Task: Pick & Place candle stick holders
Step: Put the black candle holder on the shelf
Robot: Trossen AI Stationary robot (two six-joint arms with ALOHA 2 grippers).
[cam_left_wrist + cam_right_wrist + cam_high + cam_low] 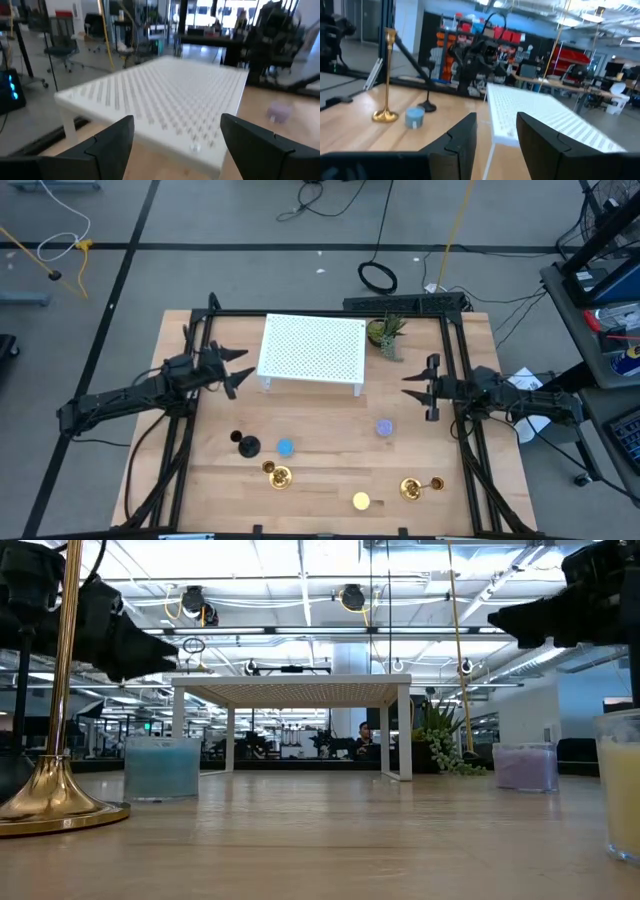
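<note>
Closest to the table-level camera, one gold candle stick holder point(55, 700) stands upright at the front left of the table, its round base flat on the wood. From above I see its mate, a second gold holder point(420, 487), standing upright at the front right, and the black holder point(243, 442) just behind and left of the first, near a blue candle point(286, 447).

Nothing is picked up yet, so I judge we are at the very start. My left gripper point(232, 370) hovers beside the left end of the white perforated stand point(312, 352), fingers apart and empty. My right gripper point(422, 387) hangs off the stand's right end, also spread and empty.

Next I'd bring the left arm forward and down over the black or first gold holder, fingers straddling the slim stem.

The blue candle sits close to both, so the approach needs care. A purple candle point(384, 427), a yellow candle point(361, 501) and a small plant point(387, 333) lie clear of that path.
</note>
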